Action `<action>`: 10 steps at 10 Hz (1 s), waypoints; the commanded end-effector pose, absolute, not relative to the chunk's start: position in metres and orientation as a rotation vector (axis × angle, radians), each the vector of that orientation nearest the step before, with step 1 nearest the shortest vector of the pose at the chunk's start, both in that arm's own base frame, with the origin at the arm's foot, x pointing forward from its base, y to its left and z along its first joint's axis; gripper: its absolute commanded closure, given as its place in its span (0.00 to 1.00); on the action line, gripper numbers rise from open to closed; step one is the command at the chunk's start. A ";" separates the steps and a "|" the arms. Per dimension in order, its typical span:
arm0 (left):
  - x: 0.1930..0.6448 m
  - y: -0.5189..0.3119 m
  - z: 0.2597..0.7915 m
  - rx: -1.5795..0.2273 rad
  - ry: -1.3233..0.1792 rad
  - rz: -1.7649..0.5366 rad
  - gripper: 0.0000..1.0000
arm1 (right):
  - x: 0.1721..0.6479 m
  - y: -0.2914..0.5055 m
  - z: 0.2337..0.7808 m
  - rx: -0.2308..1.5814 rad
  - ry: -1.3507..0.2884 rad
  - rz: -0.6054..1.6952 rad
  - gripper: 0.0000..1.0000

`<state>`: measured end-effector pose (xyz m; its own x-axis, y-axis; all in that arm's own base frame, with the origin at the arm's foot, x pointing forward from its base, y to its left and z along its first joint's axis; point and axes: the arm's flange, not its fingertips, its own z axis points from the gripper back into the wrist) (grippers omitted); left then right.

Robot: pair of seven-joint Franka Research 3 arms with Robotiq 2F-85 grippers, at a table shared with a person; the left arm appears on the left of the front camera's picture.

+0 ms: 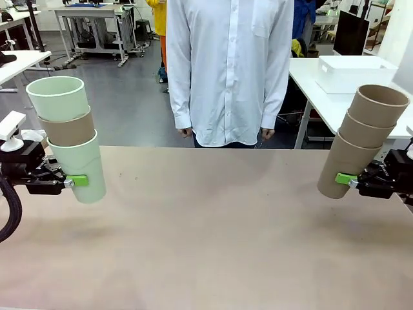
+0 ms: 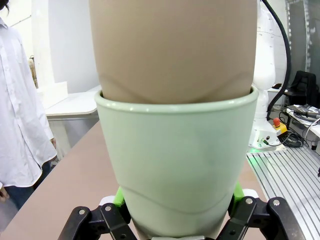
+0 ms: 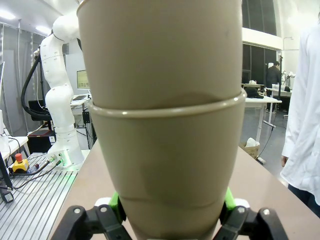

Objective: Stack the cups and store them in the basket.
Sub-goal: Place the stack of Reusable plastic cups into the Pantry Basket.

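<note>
Tabletop (image 1: 206,245) open between left stack (image 1: 76,161), right stack (image 1: 353,152).

A matte tan-brown worktop (image 1: 213,245) spans the foreground, and beyond it lies a smooth grey floor (image 1: 129,110). A white rectangular table (image 1: 304,74) stands at the right, with a black flat monitor (image 1: 350,32) behind it. Another white table (image 1: 19,61) sits at the left edge. Farther back stands a white-framed workbench (image 1: 97,11). In the left wrist view, a ribbed aluminium base plate (image 2: 290,175) lies beside the worktop.
</note>
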<state>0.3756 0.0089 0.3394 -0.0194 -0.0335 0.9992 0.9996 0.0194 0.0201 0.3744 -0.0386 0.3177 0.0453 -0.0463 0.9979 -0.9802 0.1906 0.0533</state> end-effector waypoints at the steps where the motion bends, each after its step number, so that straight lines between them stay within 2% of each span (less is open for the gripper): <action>1: 0.376 0.008 0.343 -1.164 -1.217 -1.230 0.15 | 0.375 -0.039 0.322 1.118 -1.299 1.012 0.15; 10: 0.376 0.008 0.343 -1.164 -1.217 -1.230 0.15 | 0.375 -0.039 0.322 1.118 -1.299 1.012 0.15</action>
